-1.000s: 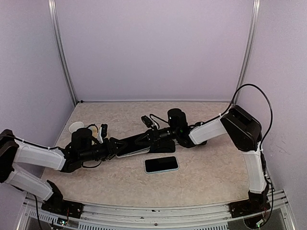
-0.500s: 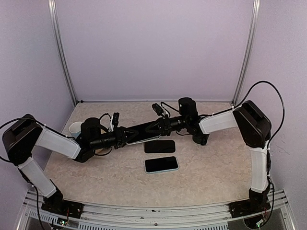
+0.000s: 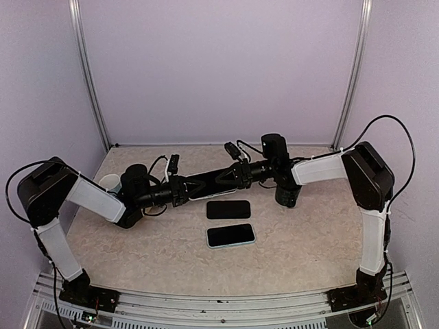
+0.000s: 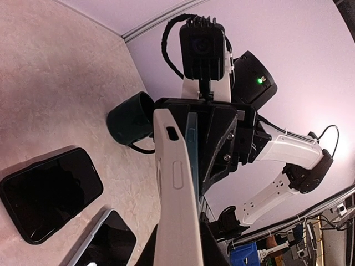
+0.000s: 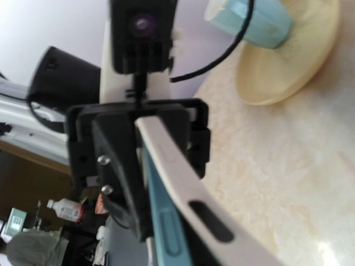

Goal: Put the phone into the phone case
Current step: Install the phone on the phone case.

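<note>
- Top external: left gripper and right gripper meet tip to tip above the table, at about 12 o'clock from table centre.
- A white phone case spans the gap between them, off the surface and held roughly flat.
- The phone shows as a thin blue edge flush against the case's side. Both run into the right gripper together. Can't tell whether the phone is fully seated.
- Right gripper: jaws clamped across the far end of the case with the phone, per the left wrist view.
- Left gripper: jaws closed over the opposite end of the case, per the right wrist view.
- A black phone lies flat at 5 o'clock from the held case, screen up.
- A blue-rimmed phone lies flat at 6 o'clock from the black one, near it but apart.
- A dark cup stands at 2 o'clock from the black phone, under the right arm.
- A pale blue cup sits on a cream plate at the table's 9 o'clock side.
</note>
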{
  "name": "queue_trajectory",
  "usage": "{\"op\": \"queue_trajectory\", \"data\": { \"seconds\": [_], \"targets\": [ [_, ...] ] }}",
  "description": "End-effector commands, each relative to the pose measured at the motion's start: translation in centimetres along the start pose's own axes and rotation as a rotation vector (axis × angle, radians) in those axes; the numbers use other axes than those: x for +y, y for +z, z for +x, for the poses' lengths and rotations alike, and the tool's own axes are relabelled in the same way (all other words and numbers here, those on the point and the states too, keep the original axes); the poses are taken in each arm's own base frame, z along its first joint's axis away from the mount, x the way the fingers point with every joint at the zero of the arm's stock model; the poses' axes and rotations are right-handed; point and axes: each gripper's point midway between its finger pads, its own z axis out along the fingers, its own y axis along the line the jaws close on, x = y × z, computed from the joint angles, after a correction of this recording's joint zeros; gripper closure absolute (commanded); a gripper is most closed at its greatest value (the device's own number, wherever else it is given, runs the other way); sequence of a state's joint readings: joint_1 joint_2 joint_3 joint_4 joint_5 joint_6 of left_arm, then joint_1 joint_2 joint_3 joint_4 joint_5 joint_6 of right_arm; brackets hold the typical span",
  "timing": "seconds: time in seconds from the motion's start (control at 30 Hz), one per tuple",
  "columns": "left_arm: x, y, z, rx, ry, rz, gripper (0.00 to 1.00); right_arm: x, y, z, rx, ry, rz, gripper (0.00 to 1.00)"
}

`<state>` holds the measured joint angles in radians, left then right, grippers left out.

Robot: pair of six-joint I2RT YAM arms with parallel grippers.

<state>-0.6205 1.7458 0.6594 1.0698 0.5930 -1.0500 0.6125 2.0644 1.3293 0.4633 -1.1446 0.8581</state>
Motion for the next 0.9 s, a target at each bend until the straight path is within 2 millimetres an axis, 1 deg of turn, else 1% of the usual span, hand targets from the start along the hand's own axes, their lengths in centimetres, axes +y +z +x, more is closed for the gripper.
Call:
{"op": "queue_trajectory", "data": {
  "seconds": [0.0,0.1,0.2,0.33,0.47,0.57,0.7,0.87],
  "targets": [
    [-5.6,1.3,1.0,0.079,0.101,0.207,0.95,-1.6,1.1,-0.2,-0.034,0.005,0.105,0.81],
    [-5.2,1.4,1.2,0.085,0.101,0.198,0.95,-1.6,1.1,-0.2,-0.034,0.005,0.112,0.77],
    [-5.0,1.5,1.3,0.090,0.101,0.191,1.00,-1.4,1.0,-0.2,-0.033,0.000,0.115,0.75],
    [-4.8,1.4,1.4,0.092,0.106,0.184,1.00,-1.2,0.9,-0.3,-0.031,-0.001,0.128,0.69],
    [-4.4,1.3,1.0,0.076,0.119,0.149,1.00,-1.2,0.6,-0.3,-0.025,-0.002,0.156,0.68],
    [-4.5,0.9,0.6,0.057,0.134,0.133,1.00,-0.9,0.2,-0.4,-0.022,-0.017,0.176,0.67],
    [-5.0,0.6,0.2,0.044,0.148,0.142,1.00,-0.7,-0.5,-0.5,-0.026,-0.027,0.202,0.66],
    [-5.5,0.5,0.2,0.043,0.144,0.165,1.00,-0.7,-1.6,-0.5,-0.031,-0.029,0.233,0.64]
  ]
}}
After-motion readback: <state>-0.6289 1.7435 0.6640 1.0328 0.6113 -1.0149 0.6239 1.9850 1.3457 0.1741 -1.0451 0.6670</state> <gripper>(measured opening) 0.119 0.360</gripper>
